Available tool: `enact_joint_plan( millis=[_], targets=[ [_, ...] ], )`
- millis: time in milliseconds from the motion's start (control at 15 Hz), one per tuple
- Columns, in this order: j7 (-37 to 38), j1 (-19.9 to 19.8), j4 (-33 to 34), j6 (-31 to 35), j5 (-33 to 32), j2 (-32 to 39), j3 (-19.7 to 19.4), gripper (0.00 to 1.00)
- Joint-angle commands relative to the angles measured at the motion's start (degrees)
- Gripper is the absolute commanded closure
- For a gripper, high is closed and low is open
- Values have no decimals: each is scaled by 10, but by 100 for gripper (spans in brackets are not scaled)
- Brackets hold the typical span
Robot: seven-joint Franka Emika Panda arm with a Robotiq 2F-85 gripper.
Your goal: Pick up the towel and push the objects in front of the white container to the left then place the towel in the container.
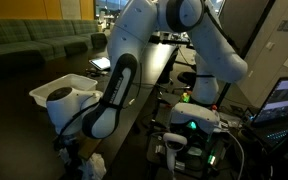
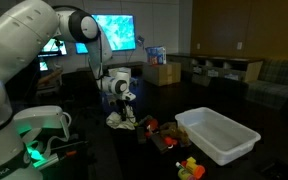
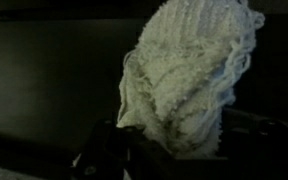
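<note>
Up close in the wrist view, a white knitted towel, bunched and pinched fast in the closed jaws. In an exterior view, hanging under the gripper, lower end down on the dark surface. Just beside, small red and orange objects. Farther along, the white container, well apart from the towel. Beyond, a lit screen.

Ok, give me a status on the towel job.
Done: the gripper has the towel clamped, and it hangs down to about table level. In hand: the towel is poised beside the small objects near the white container. Left: the objects look unswept, and the container has no towel in it.
</note>
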Motion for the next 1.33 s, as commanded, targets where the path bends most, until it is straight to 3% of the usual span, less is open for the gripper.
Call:
enact_joint_plan(
  millis=[0,400,733,1067,1267],
  targets=[
    [-25,9,35,-1,43,6,15,99],
    [-78,-5,7,-8,74,-60,26,99],
    [-161,-49,-84,-42,69,-152,18,99],
    [-200,-104,-198,-49,55,-239,-34,99],
    [-209,-136,-233,-54,14,-269,-88,99]
  ],
)
